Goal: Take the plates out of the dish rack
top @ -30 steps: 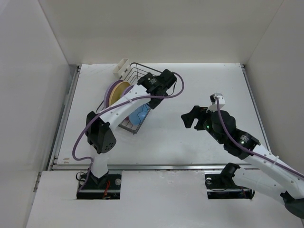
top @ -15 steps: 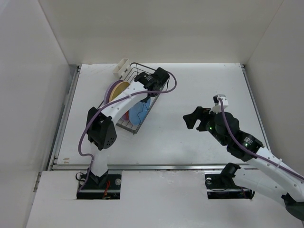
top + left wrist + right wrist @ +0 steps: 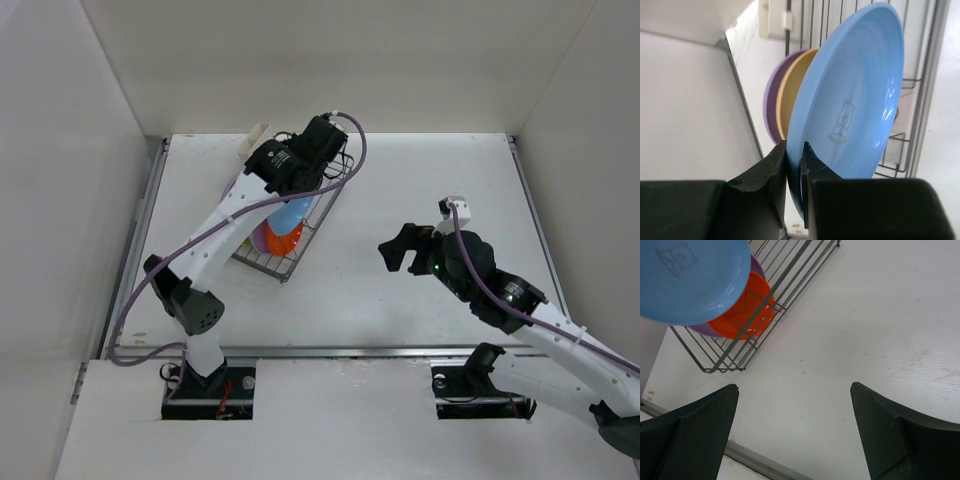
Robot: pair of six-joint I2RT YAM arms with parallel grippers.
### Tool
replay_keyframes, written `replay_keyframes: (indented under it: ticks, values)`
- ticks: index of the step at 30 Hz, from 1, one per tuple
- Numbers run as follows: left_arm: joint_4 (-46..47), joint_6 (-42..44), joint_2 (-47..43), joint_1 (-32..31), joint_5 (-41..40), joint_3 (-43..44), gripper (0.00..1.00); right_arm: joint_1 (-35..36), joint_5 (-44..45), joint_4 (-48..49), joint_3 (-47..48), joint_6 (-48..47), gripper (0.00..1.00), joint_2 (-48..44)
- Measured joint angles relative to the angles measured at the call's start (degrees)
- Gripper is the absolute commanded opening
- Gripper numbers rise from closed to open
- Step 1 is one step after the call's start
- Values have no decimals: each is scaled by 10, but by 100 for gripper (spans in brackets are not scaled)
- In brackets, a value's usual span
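A: What is different from a second ago?

B: In the top view the left arm has swung up, and its elbow has gone out to the lower left. The left gripper (image 3: 305, 160) was at the top of the plates in the rack (image 3: 262, 262) then. Now it is in the upper middle of the frame, and the blue plate (image 3: 293, 212) has come up with it.

A: Is the plate really held?

B: Yes. At the lower centre of the left wrist view the two fingers (image 3: 775, 165) are clamped on its rim, one on each face. The plate stands on edge.

A: And the other plates?

B: The orange plate (image 3: 283, 238) now shows just below the blue one, which covered it before. The tan plate (image 3: 790, 95) and a lavender plate (image 3: 771, 105) stand in the rack, left of centre in the left wrist view.

A: Is the blue one clear of the wires?

B: I judge so. In the right wrist view it sits at the upper left, in front of the rack. I cannot see whether its lower edge is free.

A: What about the right arm?

B: It has barely moved. The right gripper (image 3: 400, 247) hangs spread wide, right of centre over the table (image 3: 430, 180), with nothing in it.

A: What does that mean for the task?

B: One plate is on its way out but not yet set down. At least three more wait in the rack.
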Motion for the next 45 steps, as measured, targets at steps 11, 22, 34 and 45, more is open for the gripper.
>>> replay_keyframes:
  ticks: [11,22,34,45]
  values:
    - [-50,5,-122,-24,231,51,0,0,-69,67,42,-18,100,32]
    - [-109,64,-121,-17,493,-24,0,2,-130,166,12,-24,32,117]
    - [-63,1,-60,-8,413,-20,53,8,-157,214,-69,-3,0,66]
    - [-3,-62,-14,10,221,-13,99,-48,59,54,-67,180,0,79]
